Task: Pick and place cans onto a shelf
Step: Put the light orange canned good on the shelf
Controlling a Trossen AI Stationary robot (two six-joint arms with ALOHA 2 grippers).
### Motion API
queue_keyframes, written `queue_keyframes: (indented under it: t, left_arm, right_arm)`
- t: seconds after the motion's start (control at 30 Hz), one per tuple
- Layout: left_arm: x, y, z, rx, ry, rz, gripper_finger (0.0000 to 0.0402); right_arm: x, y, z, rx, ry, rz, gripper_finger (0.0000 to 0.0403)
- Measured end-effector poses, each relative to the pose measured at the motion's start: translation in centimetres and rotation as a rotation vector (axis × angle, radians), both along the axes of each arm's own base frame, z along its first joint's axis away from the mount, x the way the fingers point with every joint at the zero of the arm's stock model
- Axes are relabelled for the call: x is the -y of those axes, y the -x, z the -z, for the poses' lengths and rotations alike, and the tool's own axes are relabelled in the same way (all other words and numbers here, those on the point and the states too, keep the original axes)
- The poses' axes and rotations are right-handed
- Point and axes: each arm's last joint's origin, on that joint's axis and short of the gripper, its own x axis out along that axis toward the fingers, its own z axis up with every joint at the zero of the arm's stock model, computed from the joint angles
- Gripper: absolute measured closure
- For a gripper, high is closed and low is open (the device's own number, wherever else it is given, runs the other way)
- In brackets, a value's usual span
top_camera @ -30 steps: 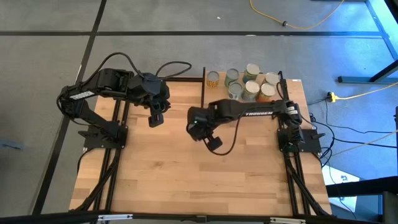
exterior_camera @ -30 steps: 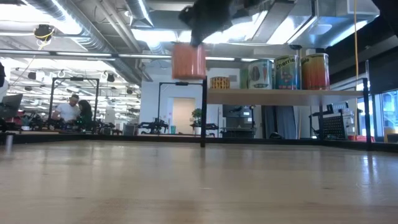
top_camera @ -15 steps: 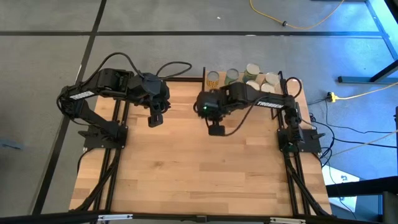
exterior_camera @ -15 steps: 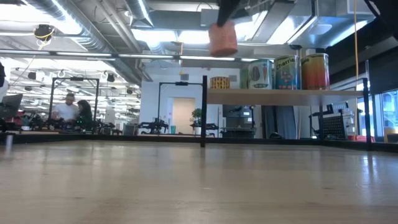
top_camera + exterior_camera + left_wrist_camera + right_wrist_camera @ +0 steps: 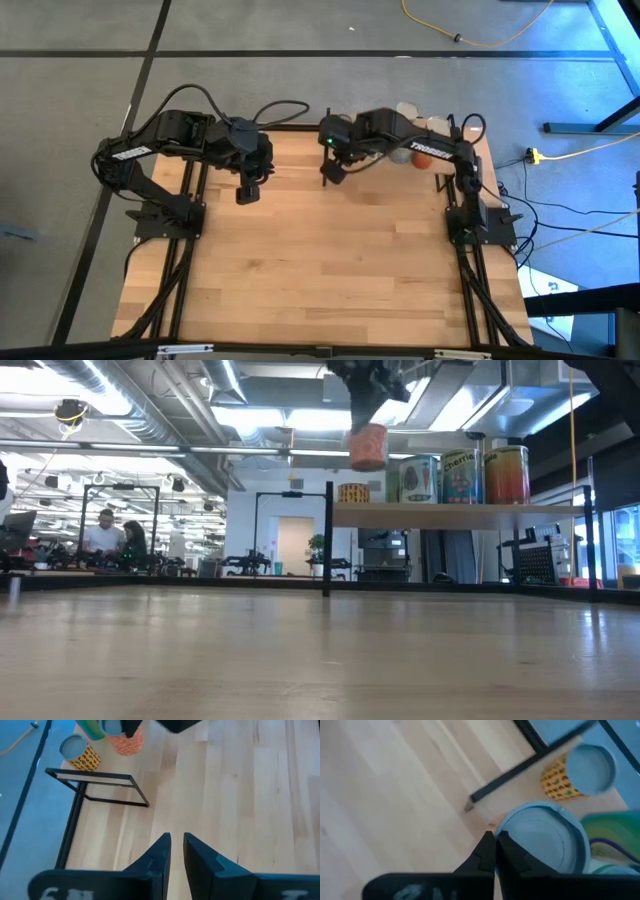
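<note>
My right gripper (image 5: 495, 842) is shut on an orange can (image 5: 368, 447), which hangs in the air over the left end of the shelf (image 5: 460, 513). Beside it a yellow can (image 5: 353, 492) stands on its base on the shelf. Further right stand a green can (image 5: 420, 478) and several more cans (image 5: 505, 473). In the high view my right arm (image 5: 400, 135) hides most of the cans. My left gripper (image 5: 176, 851) hovers over the table's far left, slightly open, with nothing between its fingers. My right gripper pinches the orange can's top rim (image 5: 501, 827) at one spot on the lid's edge between its two fingers. The fingers come from above, slanting down. The can hangs below them, slightly tilted, lid up, clear of the shelf board and the table.
A thin black post (image 5: 328, 540) stands at the shelf's left end, just left of the hanging can. The shelf's black frame (image 5: 100, 785) shows in the left wrist view. Bare wood tabletop (image 5: 330, 260) spreads out on the near side of both arms. People sit far behind the table (image 5: 115, 540).
My right gripper has carried the orange can up and toward the table's far edge, from over the table's middle to above the shelf's left end. Its wrist has rolled on the way, and it has stayed shut on the can.
</note>
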Motion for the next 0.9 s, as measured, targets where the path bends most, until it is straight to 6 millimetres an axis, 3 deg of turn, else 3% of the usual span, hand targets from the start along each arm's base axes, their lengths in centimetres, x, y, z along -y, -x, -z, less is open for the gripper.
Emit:
queue_keyframes:
  t: [0.3,0.57,0.9]
  left_arm:
    - [0.0,0.0,0.0,-0.004,-0.015,0.017,0.0358]
    - [0.0,0.0,0.0,-0.005,-0.015,0.018,0.0358]
    - [0.0,0.0,0.0,-0.005,-0.015,0.018,0.0358]
  right_arm:
    - [2.4,-0.6,3.5,-0.057,-0.041,0.056,0.04]
    - [3.8,-1.2,3.9,0.01,-0.049,0.019,0.04]
    - [4.5,-1.0,4.8,-0.029,-0.05,-0.001,0.04]
